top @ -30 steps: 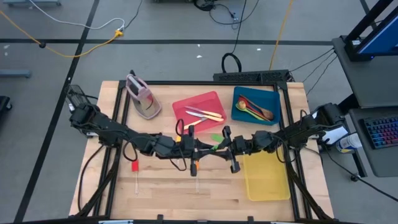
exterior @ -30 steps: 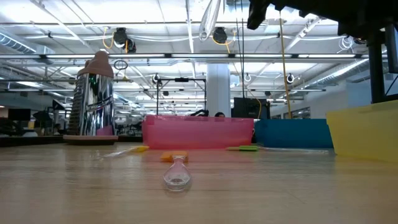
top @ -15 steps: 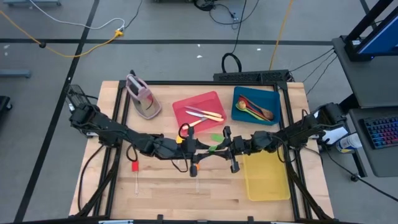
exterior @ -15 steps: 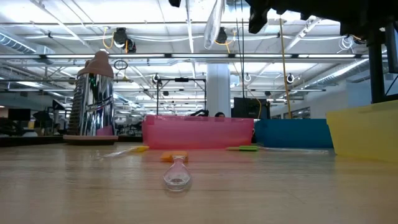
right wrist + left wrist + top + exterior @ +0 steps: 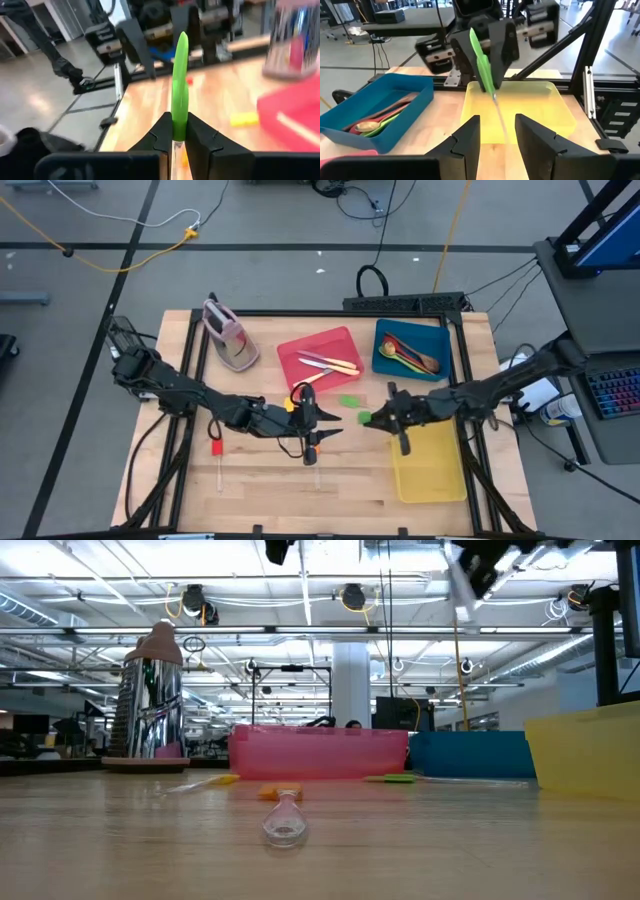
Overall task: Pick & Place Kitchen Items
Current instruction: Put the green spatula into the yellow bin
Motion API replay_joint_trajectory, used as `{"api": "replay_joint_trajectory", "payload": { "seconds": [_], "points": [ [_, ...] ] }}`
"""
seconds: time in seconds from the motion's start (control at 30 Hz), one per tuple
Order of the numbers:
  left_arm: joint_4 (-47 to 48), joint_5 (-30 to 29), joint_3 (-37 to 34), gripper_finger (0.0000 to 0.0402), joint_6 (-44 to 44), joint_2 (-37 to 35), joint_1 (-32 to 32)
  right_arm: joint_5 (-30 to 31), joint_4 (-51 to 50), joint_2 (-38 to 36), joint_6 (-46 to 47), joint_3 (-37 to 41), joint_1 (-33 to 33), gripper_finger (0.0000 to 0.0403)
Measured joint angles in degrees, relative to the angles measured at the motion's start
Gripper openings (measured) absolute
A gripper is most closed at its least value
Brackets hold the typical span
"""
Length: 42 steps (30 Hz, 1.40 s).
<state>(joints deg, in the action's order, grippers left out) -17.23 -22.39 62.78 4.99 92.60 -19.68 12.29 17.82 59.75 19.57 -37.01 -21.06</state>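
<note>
1. Two grippers hang over the middle of the wooden table (image 5: 260,490), both in front of the red tray (image 5: 322,358), which serves as landmark here.
2. Right gripper (image 5: 372,420), at the red tray's front right corner, has its jaws pinched on a green-headed clear-handled utensil (image 5: 179,95); the green head stands out past the fingertips.
3. Left gripper (image 5: 318,423), just in front of the red tray's front edge, has its jaws spread with nothing between them, facing the right gripper across a short gap.
4. Right of the red tray sits the blue tray (image 5: 412,350) with spoons (image 5: 408,353) in it; cream-handled knives (image 5: 328,363) lie inside the red tray itself.
5. Front right of the red tray lies the yellow tray (image 5: 430,470), its far edge under the right arm.
6. Bare tabletop lies in front of the red tray, save for a red-headed utensil (image 5: 216,450), an orange-headed one (image 5: 311,452), a green-headed one and a yellow-headed one.
7. Left of the red tray stands the pink-grey stand (image 5: 230,335), well apart from both grippers.
</note>
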Motion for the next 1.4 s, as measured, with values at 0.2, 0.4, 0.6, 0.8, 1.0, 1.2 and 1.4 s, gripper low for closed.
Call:
{"api": "replay_joint_trajectory", "payload": {
  "seconds": [0.2, 0.4, 0.6, 0.8, 1.0, 1.2, 1.4],
  "points": [
    [0.0, -0.2, 0.0, 0.0129, 0.1, 0.0, 0.0, 0.1, -15.9, -7.3, 15.4, 0.0, -2.0, 0.0029],
    [0.0, -0.2, 0.0, 0.0129, 1.2, 0.0, 0.0, 0.6, -30.6, -10.7, 29.9, 0.0, -4.1, 0.0022],
    [1.5, -0.2, 0.0, 0.0129, 1.8, 0.0, 0.0, 4.5, -47.1, -11.5, 45.8, 0.0, -7.9, 0.0025],
    [2.3, -0.2, 0.0, 0.0129, 2.1, 0.0, 0.0, 4.6, -54.4, -9.9, 56.1, 0.0, -11.3, 0.0025],
    [2.4, -0.2, 0.0, 0.0129, 3.2, 0.0, 0.0, 3.7, -54.1, -3.4, 62.6, 0.0, -13.6, 0.0028],
    [2.4, -0.2, 0.0, 0.0129, 4.2, 0.0, 0.0, -1.9, -54.0, 3.8, 65.5, 0.0, -13.9, 0.0026],
    [2.4, -0.2, 0.0, 0.0129, 4.2, 0.0, 0.0, -2.0, -52.3, 8.9, 65.4, 0.0, -13.3, 0.0035]
  ]
}}
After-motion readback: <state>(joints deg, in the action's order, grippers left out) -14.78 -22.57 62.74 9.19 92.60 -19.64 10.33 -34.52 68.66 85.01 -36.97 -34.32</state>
